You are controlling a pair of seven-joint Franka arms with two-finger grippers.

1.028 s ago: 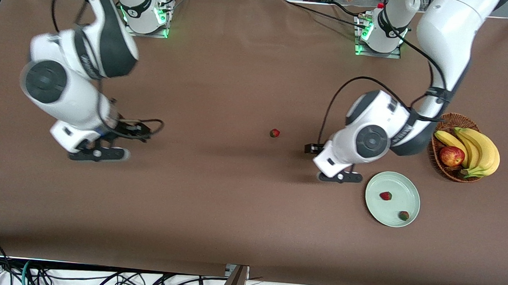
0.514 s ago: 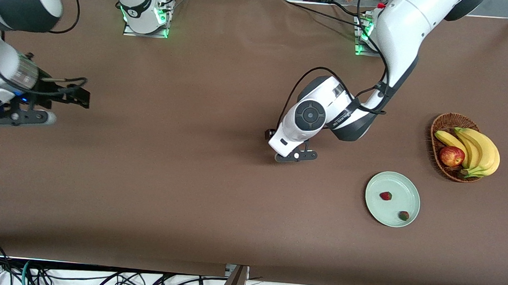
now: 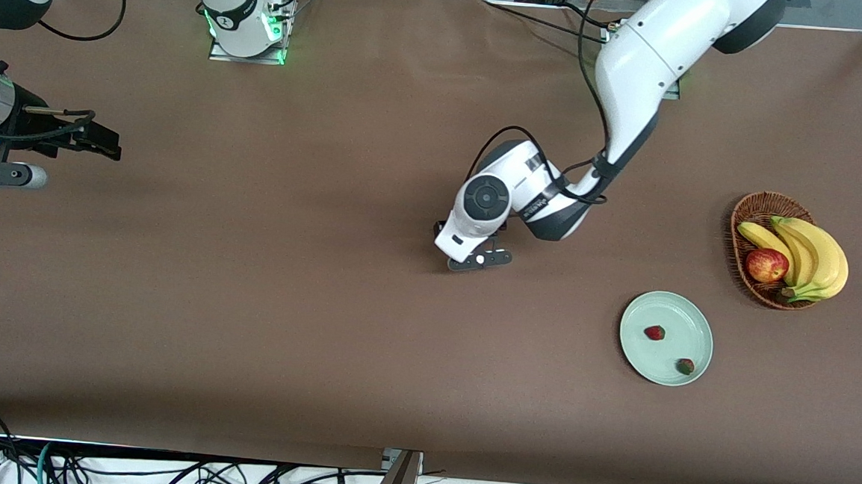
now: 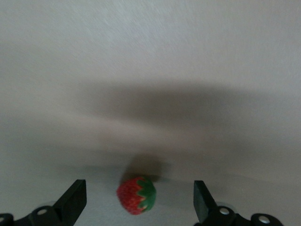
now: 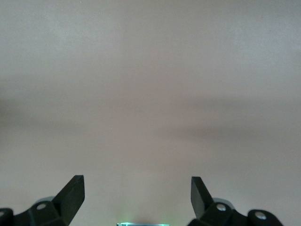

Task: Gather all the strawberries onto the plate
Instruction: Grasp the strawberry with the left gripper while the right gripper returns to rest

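The pale green plate [image 3: 668, 312] lies near the left arm's end of the table and holds two strawberries [image 3: 654, 332] [image 3: 685, 366]. The third strawberry [image 4: 137, 194] lies on the brown table. It shows only in the left wrist view and is hidden under the left wrist in the front view. My left gripper [image 3: 478, 258] [image 4: 138, 188] is open and low over the table's middle, with that strawberry between its fingertips, apart from both. My right gripper [image 3: 1, 173] [image 5: 137, 186] is open and empty over bare table at the right arm's end.
A brown wicker basket [image 3: 749, 209] with bananas [image 3: 812, 254] and a red-yellow apple [image 3: 766, 265] stands beside the plate, farther from the front camera. The left arm's cable loops above its wrist.
My left gripper moved from beside the plate to the table's middle and now straddles the lone strawberry. My right arm swung away to its own end of the table.
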